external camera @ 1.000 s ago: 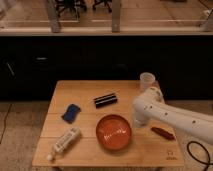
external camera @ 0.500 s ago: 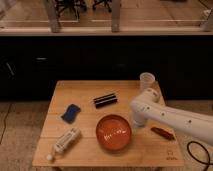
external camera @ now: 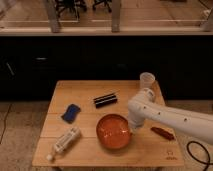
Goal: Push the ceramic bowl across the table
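Note:
The orange-red ceramic bowl [external camera: 114,132] sits on the light-wood table [external camera: 85,90], right of centre and toward the front. My white arm reaches in from the right and bends down. My gripper [external camera: 131,127] is at its lower end, right at the bowl's right rim. The arm hides the gripper's tip, so I cannot tell whether it touches the rim.
A translucent white cup [external camera: 147,80] stands at the back right corner. A black oblong item [external camera: 105,100] lies behind the bowl, a blue sponge [external camera: 71,112] to the left, a white bottle [external camera: 65,141] at the front left, and a reddish-brown item [external camera: 162,132] at the right.
The arm has edged slightly left toward the bowl's right rim. The bowl has hardly moved.

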You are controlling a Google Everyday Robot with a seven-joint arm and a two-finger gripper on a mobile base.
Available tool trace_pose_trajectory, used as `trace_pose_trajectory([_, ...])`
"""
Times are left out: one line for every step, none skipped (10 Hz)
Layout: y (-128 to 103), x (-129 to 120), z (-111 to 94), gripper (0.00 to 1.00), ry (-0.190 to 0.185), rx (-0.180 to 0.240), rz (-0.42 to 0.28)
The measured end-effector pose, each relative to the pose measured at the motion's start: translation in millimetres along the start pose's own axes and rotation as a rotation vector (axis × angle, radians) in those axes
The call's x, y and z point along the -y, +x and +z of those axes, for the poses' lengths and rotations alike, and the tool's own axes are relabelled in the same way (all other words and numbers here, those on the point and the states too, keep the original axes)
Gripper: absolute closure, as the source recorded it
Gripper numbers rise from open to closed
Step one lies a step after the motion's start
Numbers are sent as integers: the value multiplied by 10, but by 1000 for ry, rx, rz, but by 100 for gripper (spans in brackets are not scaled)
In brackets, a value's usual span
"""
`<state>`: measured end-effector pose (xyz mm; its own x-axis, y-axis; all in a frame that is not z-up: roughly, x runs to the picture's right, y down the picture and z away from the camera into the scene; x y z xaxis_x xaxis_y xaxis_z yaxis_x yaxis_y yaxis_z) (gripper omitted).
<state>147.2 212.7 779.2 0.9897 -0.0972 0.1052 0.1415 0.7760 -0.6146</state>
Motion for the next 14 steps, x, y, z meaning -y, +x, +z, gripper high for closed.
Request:
trace_pose_trajectory([-40, 18, 8, 98, -1, 1, -4])
trace_pose_trajectory([-69, 34, 11, 98, -6, -8, -14])
trace_pose_trajectory([-74, 45, 14, 98, -5, -11, -15])
trace_pose_trajectory([-95, 48, 15, 98, -7, -14, -20])
trace_pose_trajectory([-125, 68, 21, 98, -6, -13, -22])
trace_pose_trajectory([-148, 89, 21, 98, -4, -11, -25])
trace_pose_trajectory([-180, 120, 21, 98, -2, -9, -30])
trace_pose_trajectory([-204, 144, 22, 98, -1, -10, -38])
trace_pose_trajectory([-210, 170, 21, 98, 3, -12, -42])
trace_pose_trajectory([-215, 189, 24, 98, 5, -12, -44])
trace_pose_trajectory([-210, 202, 30, 98, 6, -14, -45])
trace_pose_trajectory([-200, 217, 34, 98, 7, -14, -45])
trace_pose_trajectory([-212, 246, 35, 98, 10, -12, -50])
trace_pose_trajectory([-241, 280, 35, 98, 13, -10, -58])
